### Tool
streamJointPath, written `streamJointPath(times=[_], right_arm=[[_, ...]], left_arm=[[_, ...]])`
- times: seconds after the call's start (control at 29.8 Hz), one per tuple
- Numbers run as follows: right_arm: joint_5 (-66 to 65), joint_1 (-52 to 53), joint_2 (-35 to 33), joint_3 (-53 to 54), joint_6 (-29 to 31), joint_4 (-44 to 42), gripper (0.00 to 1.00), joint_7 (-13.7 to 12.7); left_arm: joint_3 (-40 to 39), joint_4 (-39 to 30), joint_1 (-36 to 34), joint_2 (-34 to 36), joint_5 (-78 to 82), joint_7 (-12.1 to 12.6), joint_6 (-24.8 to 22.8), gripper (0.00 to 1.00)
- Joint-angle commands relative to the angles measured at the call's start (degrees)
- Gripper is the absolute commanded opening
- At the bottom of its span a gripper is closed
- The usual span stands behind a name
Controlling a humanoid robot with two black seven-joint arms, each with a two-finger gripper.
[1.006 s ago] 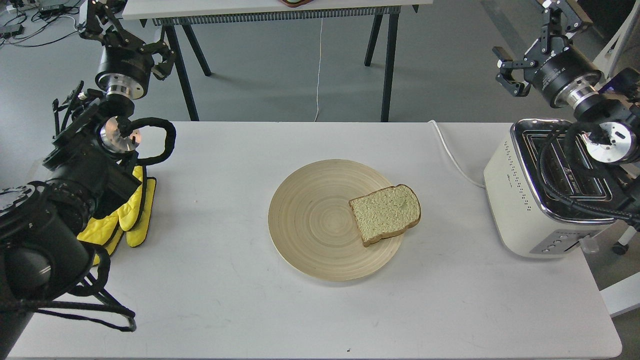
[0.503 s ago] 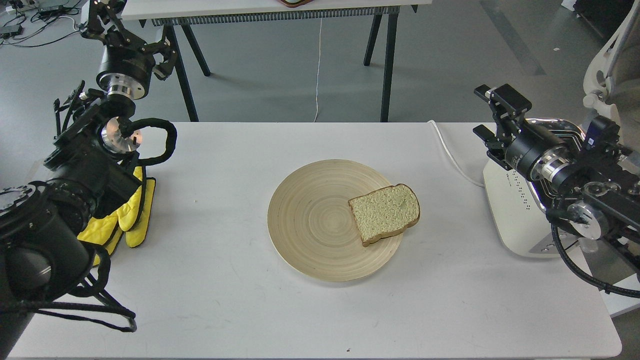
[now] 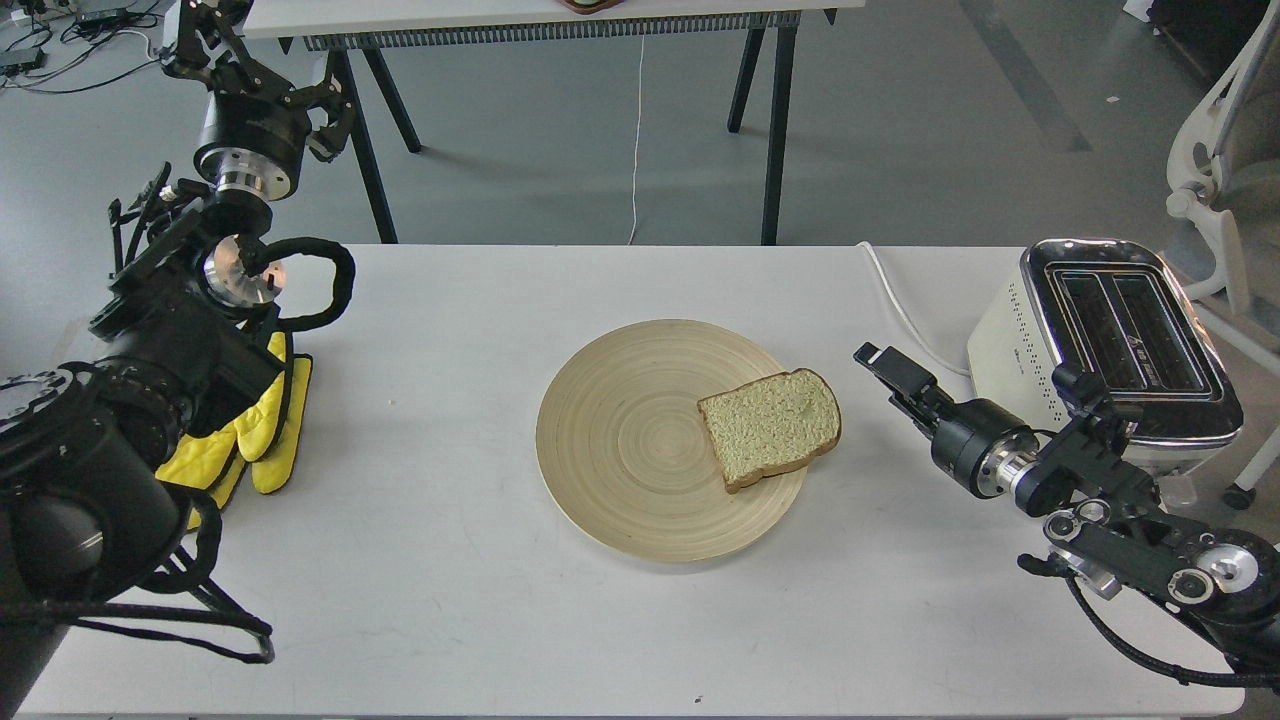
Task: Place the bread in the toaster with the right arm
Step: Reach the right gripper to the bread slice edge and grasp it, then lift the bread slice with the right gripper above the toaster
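The bread (image 3: 770,425) lies flat on the right side of a round wooden plate (image 3: 620,440), its crust reaching over the plate's right rim. The cream-white toaster (image 3: 1010,350) stands at the table's right edge with both chrome-topped slots empty. My right arm comes in low from the lower right. Its gripper (image 3: 888,368) hovers just right of the bread, between bread and toaster. It is seen edge-on, so its fingers cannot be told apart. My left gripper (image 3: 262,75) is raised at the far left beyond the table, open and empty.
A yellow oven mitt (image 3: 262,440) lies at the table's left edge beside my left arm. The toaster's white cord (image 3: 900,305) runs over the table's back edge. A white chair (image 3: 1215,190) stands to the right of the table, and another table's black legs (image 3: 775,130) are behind.
My right arm has swung down from high above the toaster to low over the table, its gripper now close to the bread's right side. The bread, the toaster and the left arm have not moved.
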Motion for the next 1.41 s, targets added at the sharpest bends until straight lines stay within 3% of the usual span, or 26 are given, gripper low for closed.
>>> streamJointPath(times=[0.0, 0.6, 0.87, 1.04, 1.21, 1.37], right_arm=[[-0.03, 0.02, 1.60, -1.70, 0.01, -1.39, 0.74, 0.00], [-0.03, 0.19, 6.96, -2.23, 0.01, -4.64, 0.53, 0.18], [-0.03, 1.16, 8.02, -2.23, -0.08, -5.70, 0.21, 0.27], [-0.03, 1.60, 7.76, -2.14, 0.01, -5.44, 0.08, 0.18], [0.06, 2.74, 6.45, -2.23, 0.01, -5.09, 0.00, 0.53], [0.06, 4.58, 0.04, -2.06, 0.01, 1.23, 0.00, 0.62]], left_arm=[[0.00, -0.05, 0.00, -0.02, 0.00, 0.05, 0.00, 1.00], [0.09, 0.04, 0.00, -0.02, 0.00, 0.05, 0.00, 1.00], [0.09, -0.05, 0.00, -0.11, 0.00, 0.05, 0.00, 1.00], [0.09, 0.04, 0.00, -0.10, 0.00, 0.05, 0.00, 1.00], [0.09, -0.05, 0.00, -0.11, 0.00, 0.05, 0.00, 1.00], [0.09, 0.04, 0.00, -0.11, 0.00, 0.05, 0.00, 1.00]])
